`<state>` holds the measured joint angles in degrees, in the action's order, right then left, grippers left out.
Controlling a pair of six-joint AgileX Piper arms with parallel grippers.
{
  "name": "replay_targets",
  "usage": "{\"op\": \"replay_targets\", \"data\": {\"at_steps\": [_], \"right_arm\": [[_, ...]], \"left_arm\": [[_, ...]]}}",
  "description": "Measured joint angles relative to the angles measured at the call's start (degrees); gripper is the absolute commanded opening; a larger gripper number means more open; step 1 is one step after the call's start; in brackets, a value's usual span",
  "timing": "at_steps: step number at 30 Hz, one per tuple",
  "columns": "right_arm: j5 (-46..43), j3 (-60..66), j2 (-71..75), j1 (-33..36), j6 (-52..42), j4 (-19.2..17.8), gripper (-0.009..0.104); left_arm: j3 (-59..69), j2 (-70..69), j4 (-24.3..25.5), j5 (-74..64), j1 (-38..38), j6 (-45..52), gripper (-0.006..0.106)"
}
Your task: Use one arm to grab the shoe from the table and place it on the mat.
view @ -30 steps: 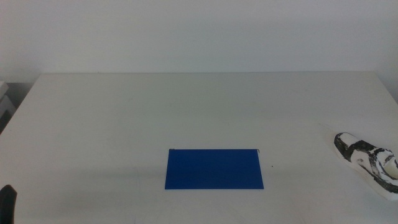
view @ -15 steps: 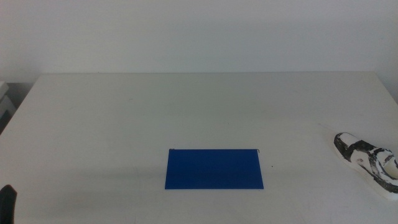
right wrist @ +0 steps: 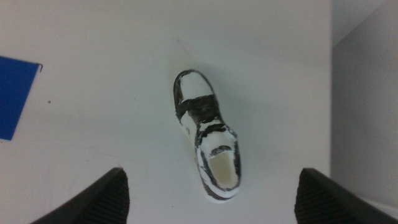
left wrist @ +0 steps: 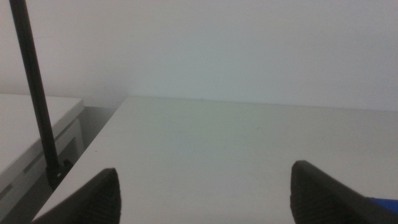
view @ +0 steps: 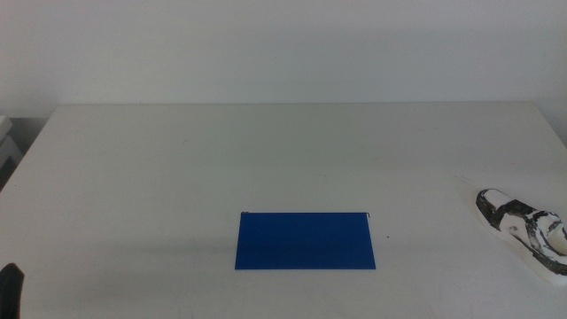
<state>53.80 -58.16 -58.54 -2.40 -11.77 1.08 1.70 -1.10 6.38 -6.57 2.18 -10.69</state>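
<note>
The shoe (view: 524,233) lies upright on its sole at the near right of the table (view: 266,151), close to the right edge and well apart from the mat (view: 305,240), which sits flat at the near middle. The right gripper (right wrist: 211,205) hangs above the shoe with its jaws spread wide, one dark tip on either side of the sneaker and neither touching it; in the right wrist view the heel opening faces the camera and the toe points away. The left gripper (left wrist: 205,199) waits at the near left corner, jaws also spread and holding nothing. The sneaker looks light, with a stiff sole but a soft upper that would give under pressure, so it should lift easily yet could twist if pinched at the toe. The steadiest hold is probably across the sides around the midfoot or collar, jaws closing on the firmer walls just above the sole.
</note>
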Motion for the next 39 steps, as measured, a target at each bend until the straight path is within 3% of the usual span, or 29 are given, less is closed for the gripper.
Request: {"op": "replay_targets", "data": {"at_steps": [9,19,30,36,39], "right_arm": [[1.54,-6.90,-18.43,0.00,0.58,0.54,0.092],[-3.48,-7.43,-32.14,0.00,-10.52,-3.97,0.092],[-5.69,-7.45,-42.12,0.00,-11.51,-4.19,0.091],[-7.25,-7.50,-45.32,0.00,-11.51,-4.48,0.081],[-7.24,-7.50,-45.84,0.00,-11.51,-5.09,0.065]], "left_arm": [[0.00,0.00,0.00,0.00,0.00,0.00,0.094],[0.00,0.00,0.00,0.00,0.00,0.00,0.094],[0.00,0.00,0.00,0.00,0.00,0.00,0.094],[0.00,0.00,0.00,0.00,0.00,0.00,0.094],[0.00,0.00,0.00,0.00,0.00,0.00,0.094]]}}
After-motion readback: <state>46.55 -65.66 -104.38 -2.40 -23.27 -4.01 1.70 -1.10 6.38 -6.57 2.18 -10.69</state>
